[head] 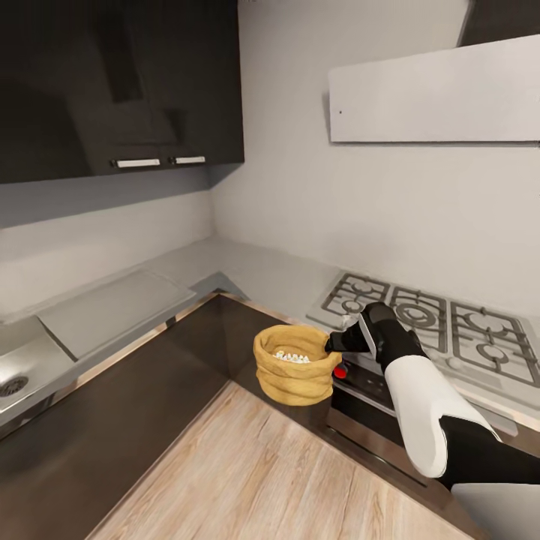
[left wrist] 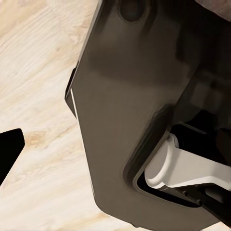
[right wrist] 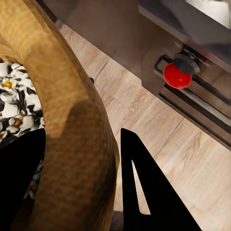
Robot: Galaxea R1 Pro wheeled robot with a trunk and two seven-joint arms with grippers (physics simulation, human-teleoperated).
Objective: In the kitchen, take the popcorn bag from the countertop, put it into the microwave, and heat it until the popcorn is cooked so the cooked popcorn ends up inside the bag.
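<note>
The wood floor [head: 247, 472] fills the near ground, and above it, clear of any surface, hangs the popcorn bag [head: 295, 365]: a squat tan-brown paper sack with a thick rolled rim, wrinkled sides and a round open mouth. Inside lies the popcorn [head: 292, 357], a small heap of white-grey kernels; the right wrist view shows a few with yellow-orange flecks. The right tool [head: 335, 343] grips the sack at its right rim; in the right wrist view its two dark fingers [right wrist: 144, 192] stand one inside the mouth and one outside, clamped narrow over the rolled paper edge. Just right of the bag, a red knob [head: 340, 371] sits on the dark oven front [head: 367, 420]. Behind the arm lies the gas hob [head: 435, 319] with its grey grates, under a flat white hood [head: 435, 94]. To the left runs the grey table [head: 112, 307], with a steel sink [head: 15, 375] at its far left end and dark wall cabinets [head: 112, 82] above. Whether the left tool is wide or narrow I cannot tell: the left wrist view gives one dark fingertip [left wrist: 9, 149] over the floor, beside a dark body panel [left wrist: 130, 120].
</note>
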